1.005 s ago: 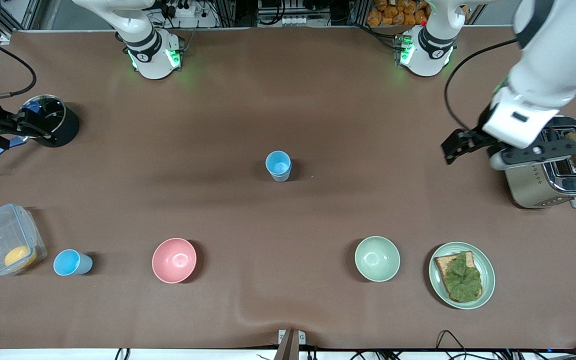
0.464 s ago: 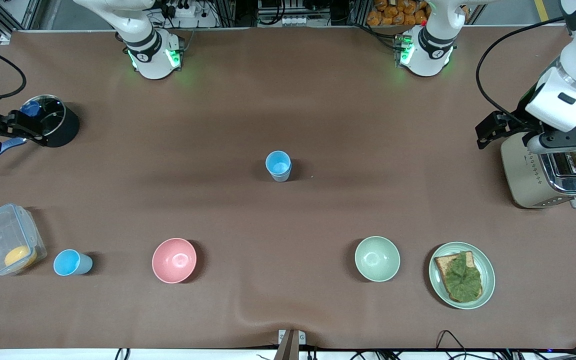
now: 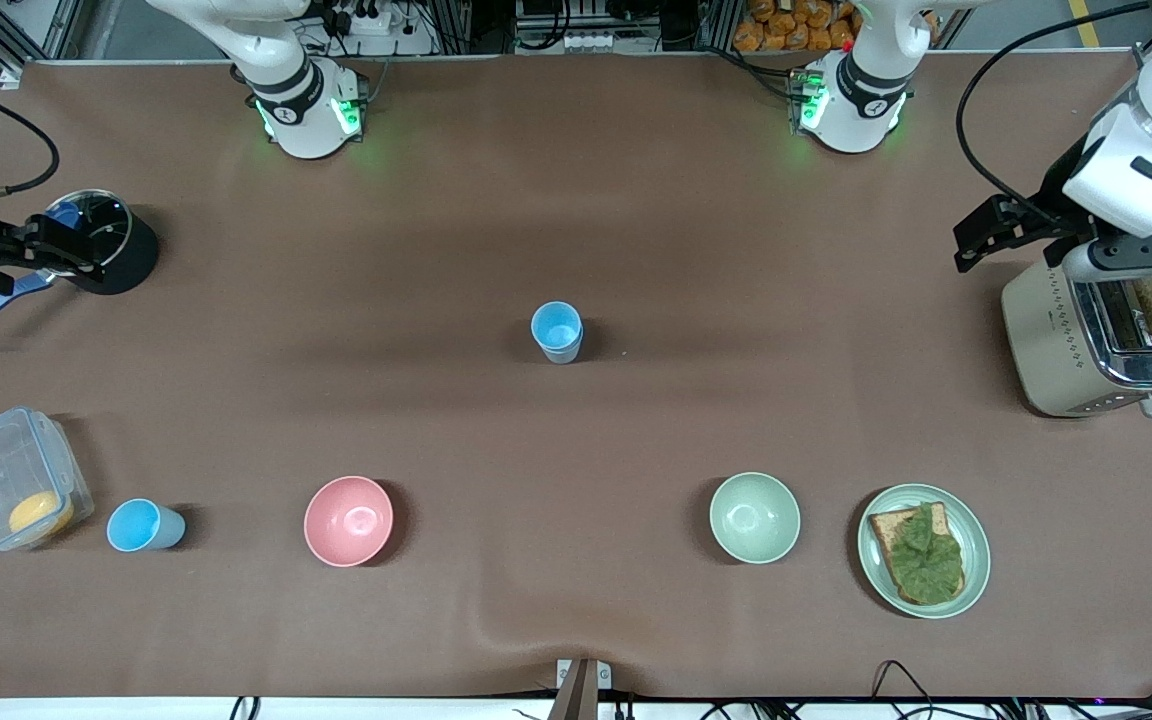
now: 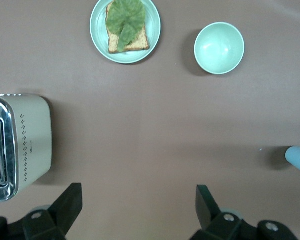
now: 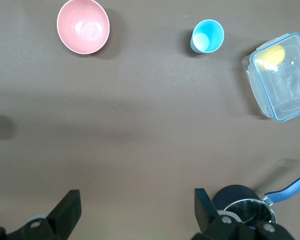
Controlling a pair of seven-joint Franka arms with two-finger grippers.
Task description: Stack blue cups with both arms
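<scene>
Blue cups stand apart on my worktop: one point(image 3: 557, 331) mid-table, another point(image 3: 141, 525) beside the plastic box point(image 3: 14, 478). Left hand point(image 4: 139, 206) and right hand point(image 5: 138, 208) both spread wide, empty.

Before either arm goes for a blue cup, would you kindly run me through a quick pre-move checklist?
1. Cup at the table's middle upright, unobstructed: ok.
2. Cup beside the clear container upright, apart from the clear container: ok.
3. Left hand open and empty, up by the toaster: ok.
4. Right hand open and empty, up by the black pot: ok.
5. Cups stacked: not ok, they stand far apart.
</scene>
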